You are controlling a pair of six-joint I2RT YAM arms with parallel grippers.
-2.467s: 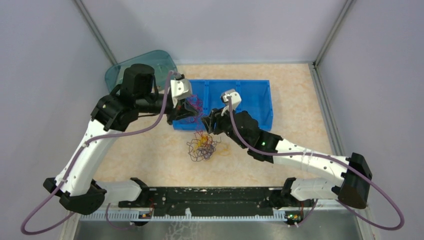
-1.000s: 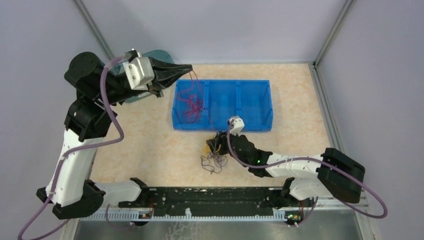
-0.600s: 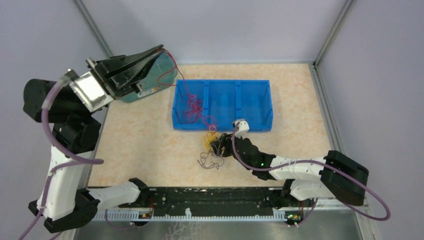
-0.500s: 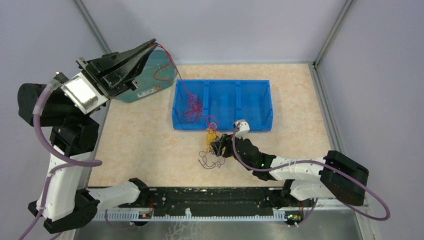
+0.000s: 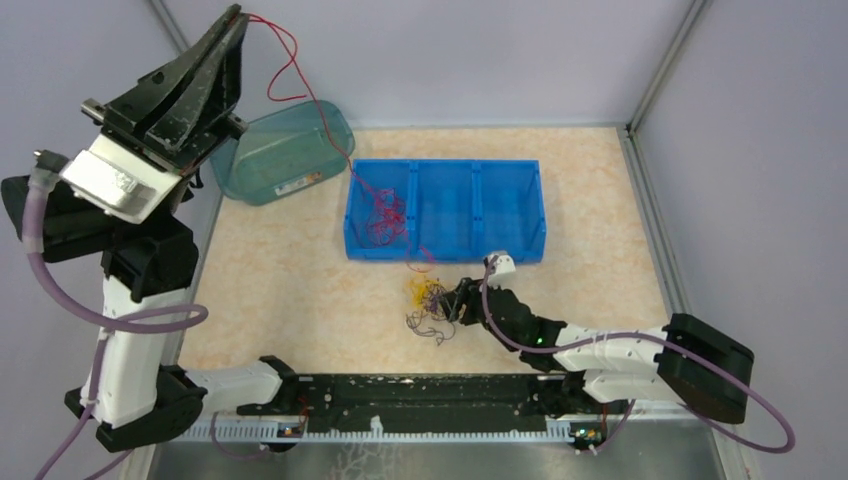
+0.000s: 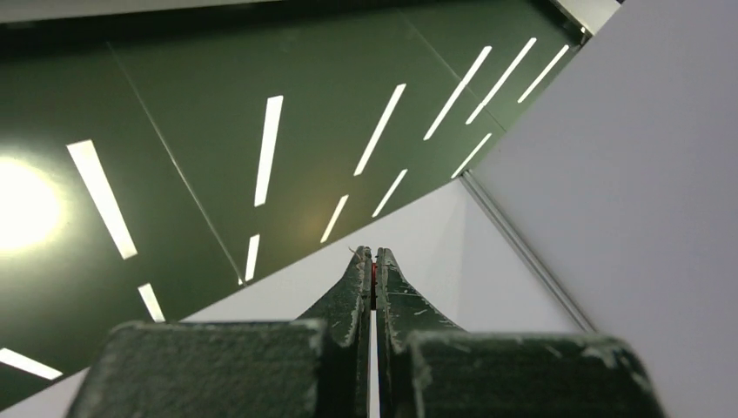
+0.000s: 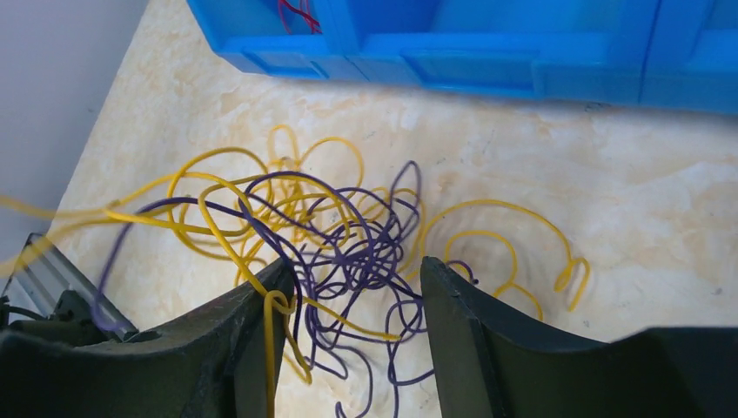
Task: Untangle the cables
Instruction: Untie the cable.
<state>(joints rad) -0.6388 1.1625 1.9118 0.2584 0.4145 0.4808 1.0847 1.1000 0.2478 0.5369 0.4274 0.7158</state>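
Observation:
My left gripper (image 5: 238, 12) is raised high at the back left, shut on the end of the thin red cable (image 5: 300, 55), seen as a red speck between the fingertips in the left wrist view (image 6: 374, 272). The red cable runs down to a red bundle (image 5: 383, 215) in the left compartment of the blue bin (image 5: 478, 250). My right gripper (image 5: 452, 300) is open and low over the tangle of yellow (image 7: 226, 187) and purple (image 7: 361, 252) cables on the table; a yellow loop hooks over its left finger (image 7: 261, 322).
A teal translucent tub (image 5: 285, 150) lies at the back left beside the bin. The blue bin's middle and right compartments hold nothing. Grey walls enclose the table on three sides. The arm bases sit along the near rail (image 5: 420, 395).
My left gripper rose high and back to the left, drawing the red cable up out of the tangle into a long strand. My right gripper shifted right and nearer, staying at the yellow-purple tangle.

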